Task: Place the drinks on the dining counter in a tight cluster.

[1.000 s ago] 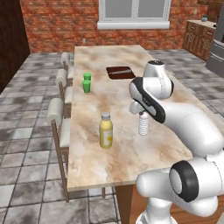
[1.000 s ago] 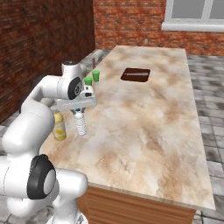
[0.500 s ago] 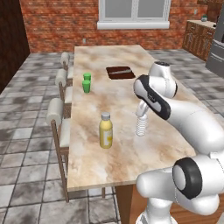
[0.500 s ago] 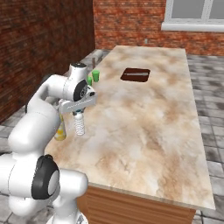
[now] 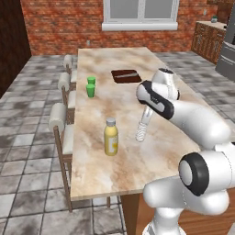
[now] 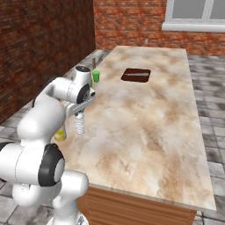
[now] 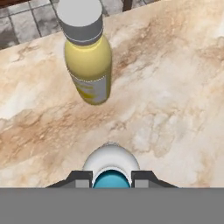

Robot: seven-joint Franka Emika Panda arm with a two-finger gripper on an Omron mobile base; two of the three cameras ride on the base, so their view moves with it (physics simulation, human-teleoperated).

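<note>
Water bottle (image 5: pixel 141 131) is held tilted over the dining counter (image 5: pixel 124 165), w/ the gripper (image 7: pixel 111 179) pinching its neck from above; you see its blue cap between the fingertips (image 7: pixel 78 178) in the hand view. Juice bottle (image 5: pixel 110 137) stands near it, toward the stool-side edge, upright, not touching. Further along that same edge you've got two green cups (image 5: pixel 91 87) close together. Dark inset (image 5: pixel 125 76) lies beyond, mid-counter toward the far end.
</note>
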